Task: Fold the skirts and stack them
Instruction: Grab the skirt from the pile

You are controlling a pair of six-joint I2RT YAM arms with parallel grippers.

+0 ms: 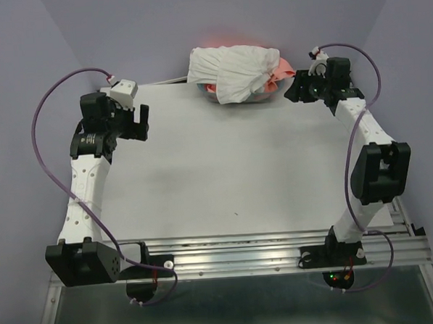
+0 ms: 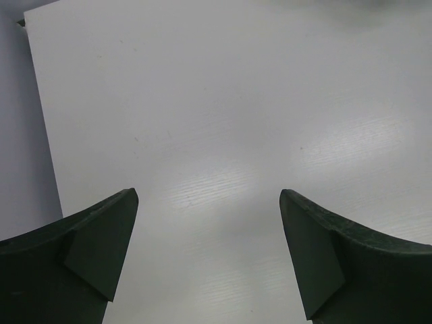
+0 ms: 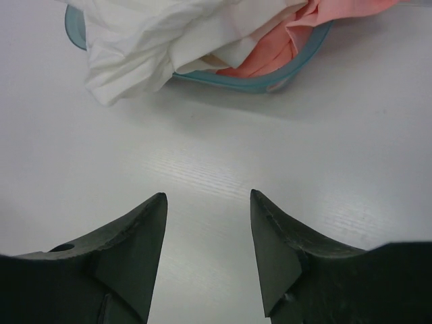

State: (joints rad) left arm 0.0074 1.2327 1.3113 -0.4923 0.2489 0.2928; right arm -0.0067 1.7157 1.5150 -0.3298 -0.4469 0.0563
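White skirt (image 1: 234, 74) over pink skirt (image 3: 270, 54), tub (image 3: 270, 82) at far table (image 1: 217, 169) edge.

A white table (image 1: 224, 169) fills the scene, its matte top catching a soft, pale sheen of light. Plain lavender walls (image 1: 22, 49) close it in on the left, back and right. Along the near edge runs a slotted aluminium rail (image 1: 243, 251), with a dull grey metal sheet (image 1: 246, 305) below it.
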